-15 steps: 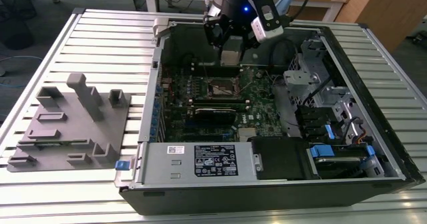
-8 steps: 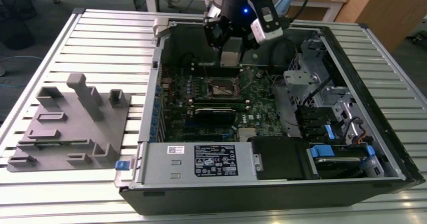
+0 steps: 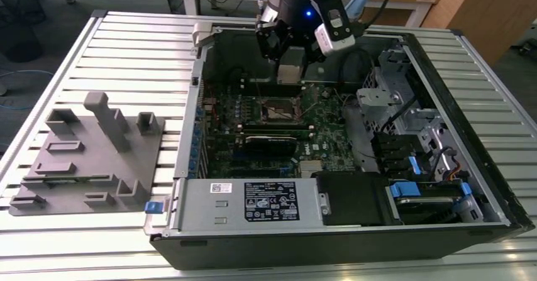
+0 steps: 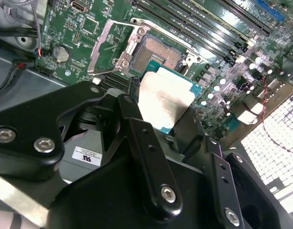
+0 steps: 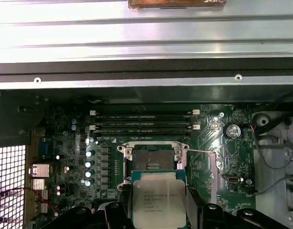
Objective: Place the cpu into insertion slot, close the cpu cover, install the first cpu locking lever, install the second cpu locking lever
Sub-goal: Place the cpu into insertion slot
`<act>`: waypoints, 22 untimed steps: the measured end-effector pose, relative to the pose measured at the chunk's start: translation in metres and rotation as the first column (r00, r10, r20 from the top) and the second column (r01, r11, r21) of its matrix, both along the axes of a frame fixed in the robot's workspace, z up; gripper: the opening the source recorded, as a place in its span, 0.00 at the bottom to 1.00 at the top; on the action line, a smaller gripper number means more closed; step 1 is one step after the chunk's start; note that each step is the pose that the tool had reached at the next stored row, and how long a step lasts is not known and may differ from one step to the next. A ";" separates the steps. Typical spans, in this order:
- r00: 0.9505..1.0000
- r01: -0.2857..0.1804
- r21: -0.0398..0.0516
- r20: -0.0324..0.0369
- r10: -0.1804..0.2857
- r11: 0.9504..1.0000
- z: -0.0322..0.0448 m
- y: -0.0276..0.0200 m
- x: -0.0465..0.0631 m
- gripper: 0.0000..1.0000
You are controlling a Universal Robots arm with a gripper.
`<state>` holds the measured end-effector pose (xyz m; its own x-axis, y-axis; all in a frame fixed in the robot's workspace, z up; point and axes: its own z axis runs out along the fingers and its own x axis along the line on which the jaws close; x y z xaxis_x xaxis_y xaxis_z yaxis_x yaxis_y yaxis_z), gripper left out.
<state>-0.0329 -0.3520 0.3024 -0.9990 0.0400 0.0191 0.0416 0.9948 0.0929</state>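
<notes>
An open computer case (image 3: 336,246) lies on its side on a slatted metal table (image 3: 126,42), seen from above in the exterior view. At twelve o'clock over the case hangs the black gripper (image 3: 290,64). Its jaws pinch a small square processor chip (image 3: 288,75) by two opposite edges, its pale silver face showing. The chip is held in the air, clear of the green circuit board (image 3: 327,124).

The square socket (image 3: 280,110), with a dark centre and silvery rim, sits on the board just toward six o'clock from the chip and has nothing in it. In the second wrist view the chip (image 4: 165,98) hovers close beside the socket (image 4: 158,52), and a thin silvery cover frame (image 4: 106,47) stands swung open along the socket's far side. A grey moulded tray (image 3: 84,161) rests on the table at nine o'clock of the case.
</notes>
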 end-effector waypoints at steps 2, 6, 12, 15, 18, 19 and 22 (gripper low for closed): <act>0.999 0.036 0.000 0.000 -0.036 0.999 -0.0004 0.0000 0.000 0.54; 0.994 0.109 0.000 0.000 -0.109 0.994 -0.0018 0.0000 0.000 0.54; 0.981 0.194 0.000 0.000 -0.194 0.981 -0.0033 0.0000 0.000 0.54; 0.981 0.194 0.000 0.000 -0.194 0.981 -0.0034 0.0000 0.000 0.54; 0.979 0.204 0.000 0.000 -0.204 0.979 -0.0035 0.0000 0.000 0.54; 0.972 0.236 0.000 0.000 -0.236 0.972 -0.0040 0.0000 0.000 0.54; 0.958 0.287 0.000 0.000 -0.287 0.958 -0.0046 0.0000 0.000 0.54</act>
